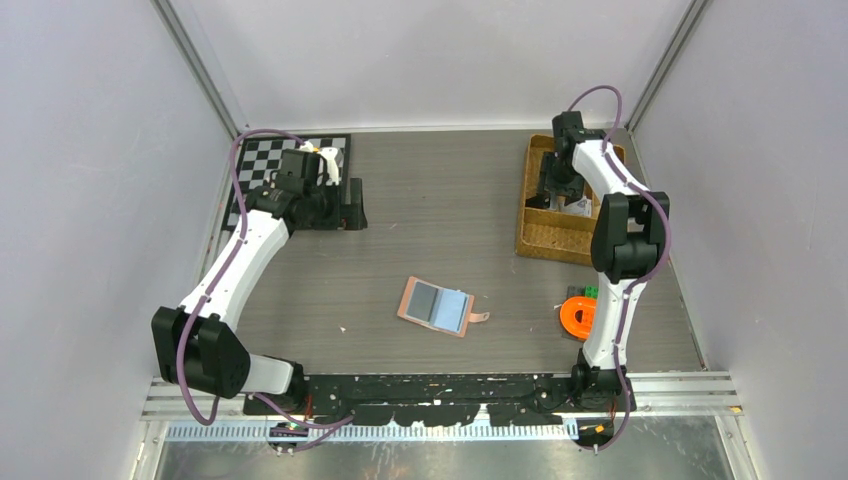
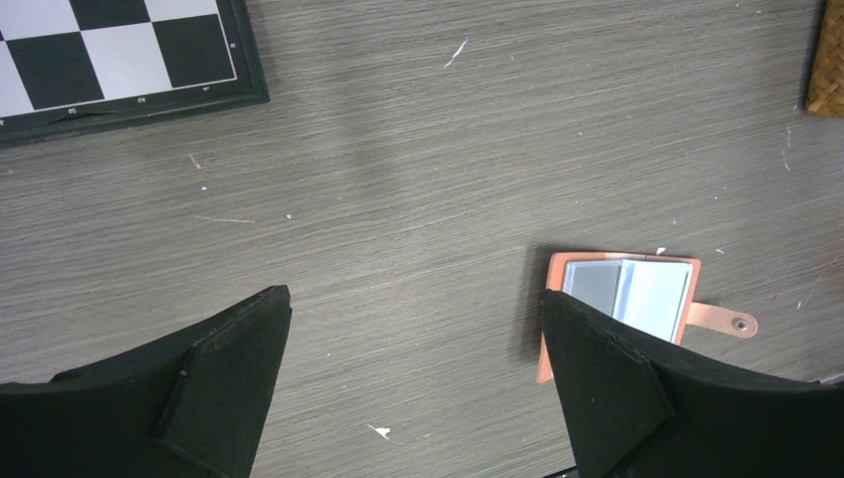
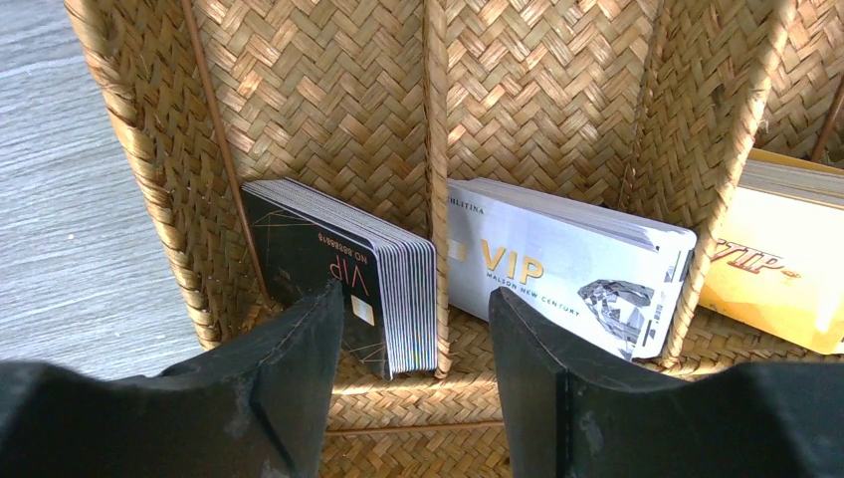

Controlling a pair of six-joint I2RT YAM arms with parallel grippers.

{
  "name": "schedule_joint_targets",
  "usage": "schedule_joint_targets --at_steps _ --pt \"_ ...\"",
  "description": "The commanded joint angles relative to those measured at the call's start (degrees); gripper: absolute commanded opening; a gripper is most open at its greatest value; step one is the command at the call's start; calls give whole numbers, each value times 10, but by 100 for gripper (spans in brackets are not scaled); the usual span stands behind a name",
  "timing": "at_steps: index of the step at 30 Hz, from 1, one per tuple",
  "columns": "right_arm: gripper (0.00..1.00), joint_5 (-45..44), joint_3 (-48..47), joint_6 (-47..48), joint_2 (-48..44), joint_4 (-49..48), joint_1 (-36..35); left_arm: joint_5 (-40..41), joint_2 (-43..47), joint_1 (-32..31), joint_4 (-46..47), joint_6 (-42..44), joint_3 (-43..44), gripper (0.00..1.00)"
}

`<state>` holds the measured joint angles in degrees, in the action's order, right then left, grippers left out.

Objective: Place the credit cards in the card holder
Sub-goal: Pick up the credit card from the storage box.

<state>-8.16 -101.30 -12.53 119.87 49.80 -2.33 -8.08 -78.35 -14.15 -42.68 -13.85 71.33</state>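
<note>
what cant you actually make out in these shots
Black cards, right wrist view: lower corner behind the right gripper finger; contact unclear.
Gold cards, right wrist view: cut off by the right edge.
Card holder, left wrist view: near corner behind the left gripper finger.
Wicker tray, top view: contents too small to tell.

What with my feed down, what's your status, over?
Left gripper open over table. Right gripper open in woven wicker tray, at black plastic card stack. Salmon-pink wallet open mid-table. Tray divider between jaws.

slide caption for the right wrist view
Right gripper, jaws apart, at a wicker tray with black cards, silver cards and gold cards in separate compartments
</note>
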Motion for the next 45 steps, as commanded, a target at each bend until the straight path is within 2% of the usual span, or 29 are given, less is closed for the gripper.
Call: schedule_joint_targets --at_steps 1,32,39,45 --pt "58 -19 -19 7 -9 10 5 -4 14 3 15 12 -1 100" --pt "39 -28 -10 4 -43 16 10 -12 23 3 14 14 -4 100" --pt "51 31 -16 18 -30 21 10 -13 23 3 14 15 -4 100" --pt "57 49 -34 24 1 26 12 -13 23 3 14 15 -4 100"
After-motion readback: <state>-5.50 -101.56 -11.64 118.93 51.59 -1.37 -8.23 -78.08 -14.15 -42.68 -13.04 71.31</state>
